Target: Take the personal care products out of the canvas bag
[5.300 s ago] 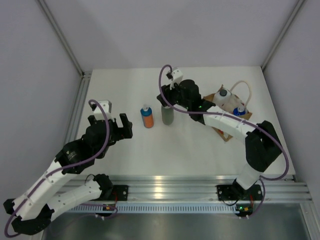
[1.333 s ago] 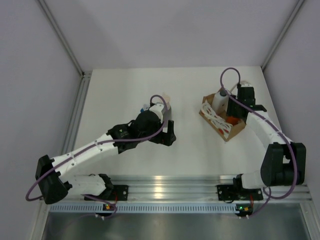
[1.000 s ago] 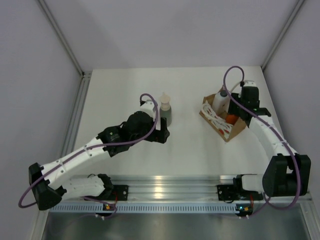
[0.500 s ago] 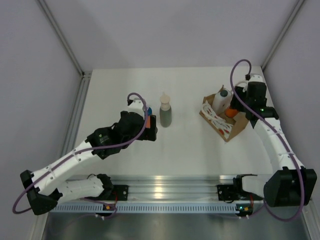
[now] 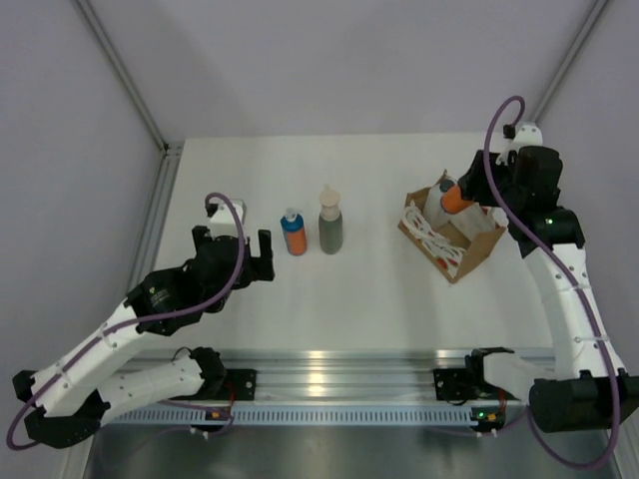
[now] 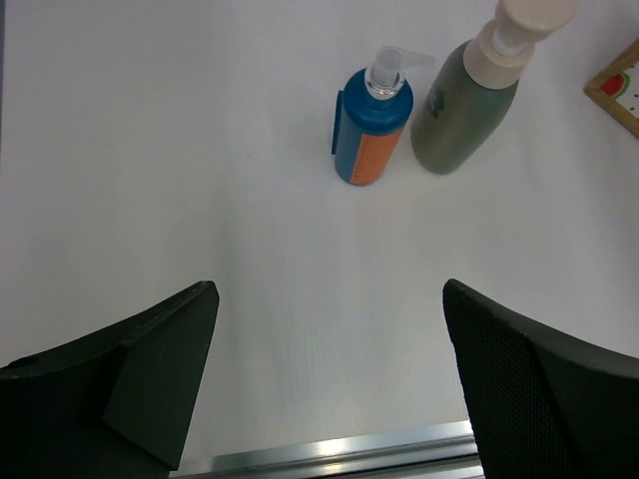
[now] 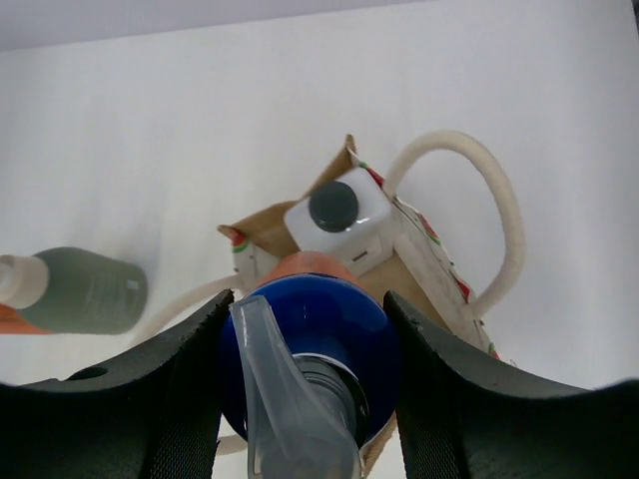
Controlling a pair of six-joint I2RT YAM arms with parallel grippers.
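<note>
The right gripper [image 7: 306, 394] is clamped on 1 orange blue-capped pump bottle [image 5: 454, 197] over the tan canvas bag [image 5: 473, 247] (1 white dark-capped bottle [image 7: 335, 216] inside), and the left gripper [image 6: 324, 299] is spread wide.

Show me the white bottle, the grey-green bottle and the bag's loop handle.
white bottle [image 7: 333, 206], right wrist view, on its dark cap.
grey-green bottle [image 6: 461, 118], left wrist view, on its body.
loop handle [image 7: 507, 215], right wrist view, on the cream cord's right side.
</note>
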